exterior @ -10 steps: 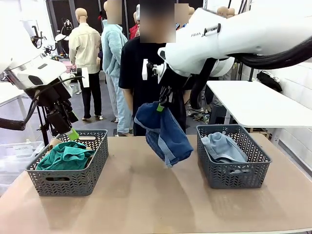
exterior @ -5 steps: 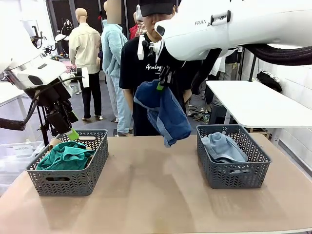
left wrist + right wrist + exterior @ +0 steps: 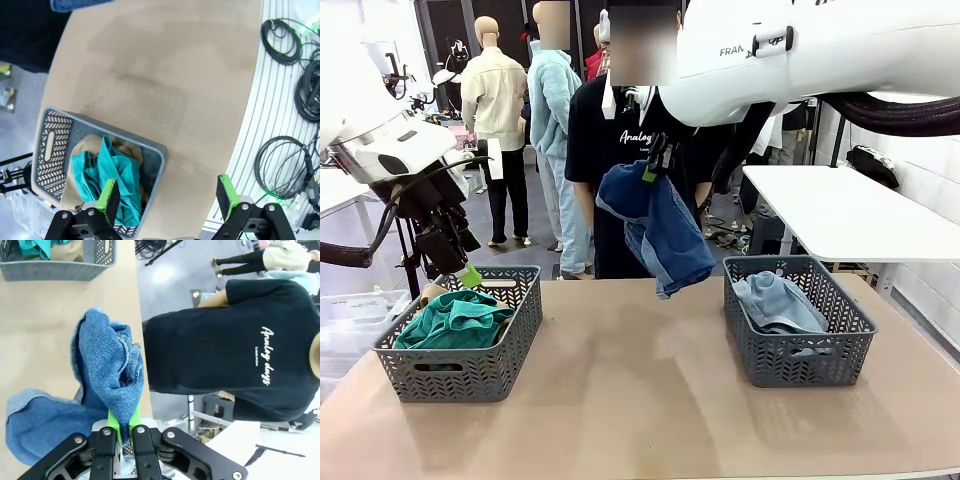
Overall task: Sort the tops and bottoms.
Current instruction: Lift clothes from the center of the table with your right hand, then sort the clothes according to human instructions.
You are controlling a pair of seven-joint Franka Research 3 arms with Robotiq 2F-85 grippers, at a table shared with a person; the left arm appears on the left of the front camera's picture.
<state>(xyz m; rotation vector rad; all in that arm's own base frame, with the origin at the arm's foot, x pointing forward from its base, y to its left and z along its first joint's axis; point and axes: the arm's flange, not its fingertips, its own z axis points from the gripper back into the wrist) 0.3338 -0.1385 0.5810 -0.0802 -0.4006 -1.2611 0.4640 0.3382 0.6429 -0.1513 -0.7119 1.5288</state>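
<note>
- Right claw (image 3: 653,170) is clenched on a bunched fold of the dark blue denim shorts (image 3: 660,235), which hang above the counter's (image 3: 640,400) far edge, between the two grey plastic baskets.
- Denim judged soft but fairly heavy; it drapes and may swing.
- The pinch at thick gathered cloth looks secure.
- Left claw (image 3: 167,197) is released, hovering over the left grey basket (image 3: 510,345) holding the teal green top (image 3: 455,320).
- The right grey basket (image 3: 800,355) holds the pale grey-blue denim piece (image 3: 775,300).

Teal top (image 3: 455,320) hides most of tan top (image 3: 131,150).

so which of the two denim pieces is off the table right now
The dark blue shorts, hanging from the shut right gripper above mid-table. The pale grey-blue piece lies in the right basket.
</note>
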